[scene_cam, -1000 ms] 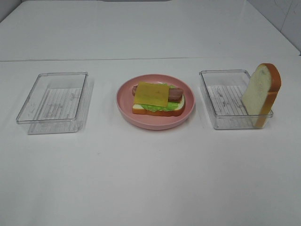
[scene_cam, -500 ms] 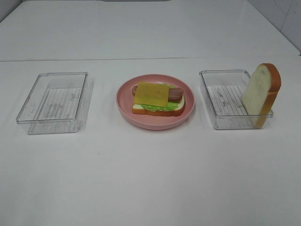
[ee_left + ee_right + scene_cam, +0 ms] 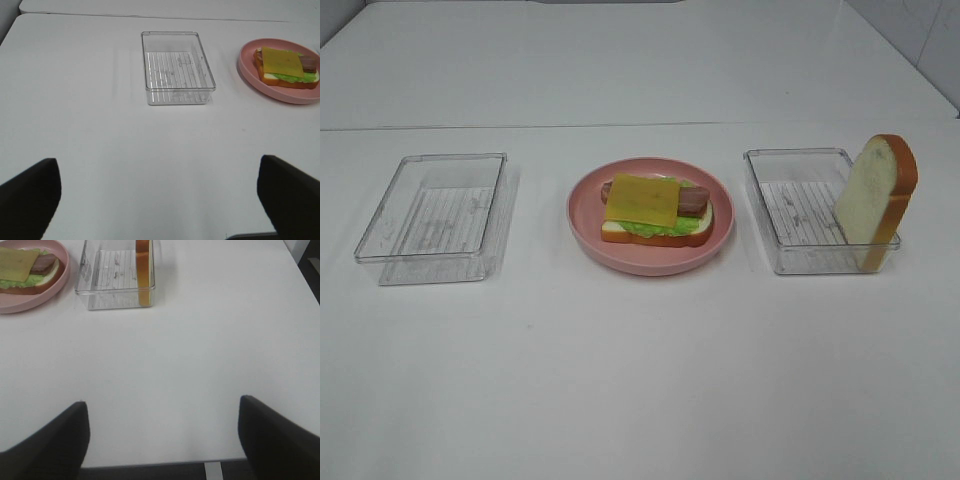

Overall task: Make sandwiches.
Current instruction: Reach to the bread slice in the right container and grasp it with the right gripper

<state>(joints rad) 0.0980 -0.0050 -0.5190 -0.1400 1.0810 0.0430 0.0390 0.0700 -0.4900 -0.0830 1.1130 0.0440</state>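
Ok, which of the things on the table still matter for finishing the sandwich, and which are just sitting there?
Part of the job:
- open sandwich on the pink plate: bread, lettuce, meat, cheese on top
- bread slice standing on edge in the right clear tray, likely the missing top

Just sitting there:
- left clear tray, nothing in it

The plate [image 3: 650, 258] is pink, and on it the lower bread slice [image 3: 655, 234] is white with an orange-brown crust, the lettuce [image 3: 655, 227] is green, the meat [image 3: 695, 199] is reddish brown and the cheese square [image 3: 642, 198] is plain yellow. The second bread slice [image 3: 875, 195] has a white face and an orange-brown crust. Both containers, the left container [image 3: 432, 220] and the right container [image 3: 800, 212], are clear and colourless with a pattern of thin parallel ridges on the floor, and the table [image 3: 640, 380] is plain white.
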